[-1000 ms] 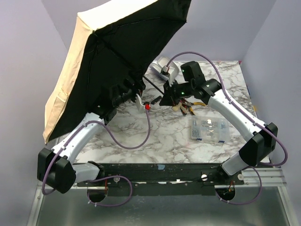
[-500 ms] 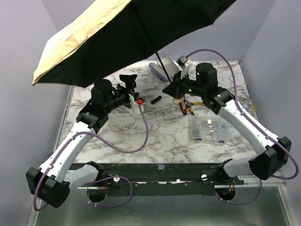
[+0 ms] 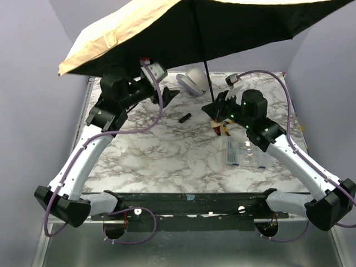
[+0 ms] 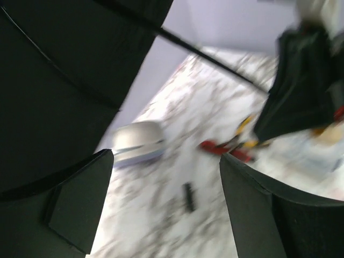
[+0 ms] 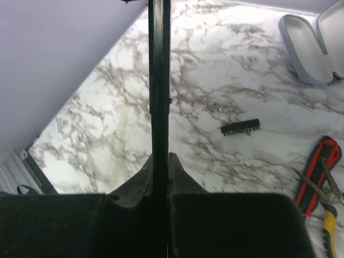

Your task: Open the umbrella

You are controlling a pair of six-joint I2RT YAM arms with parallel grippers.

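The umbrella is open. Its canopy [image 3: 183, 28] spreads over the back of the table, black inside, with the tan outer side [image 3: 105, 39] showing at the left. The thin black shaft [image 3: 203, 61] stands nearly upright. My right gripper [image 3: 214, 108] is shut on the shaft's lower part; the right wrist view shows the shaft [image 5: 159, 80] clamped between the fingertips of that gripper [image 5: 160, 161]. The knob handle is hidden. My left gripper [image 3: 167, 94] is raised under the canopy at the back left, open and empty [image 4: 166, 204], apart from the shaft [image 4: 204, 54]. An open pale hard case lies on the table at the back.
A clear plastic box [image 3: 245, 153] lies right of centre on the marble table [image 3: 167, 161]. A red-handled tool [image 3: 222, 129] lies under my right gripper, also in the right wrist view [image 5: 317, 172]. A small black toothed strip [image 3: 185, 117] lies mid-table. Lavender walls enclose the back and sides.
The umbrella swung from tilted left to nearly upright and rose with the right gripper. The left gripper came off it and moved up toward the back left.
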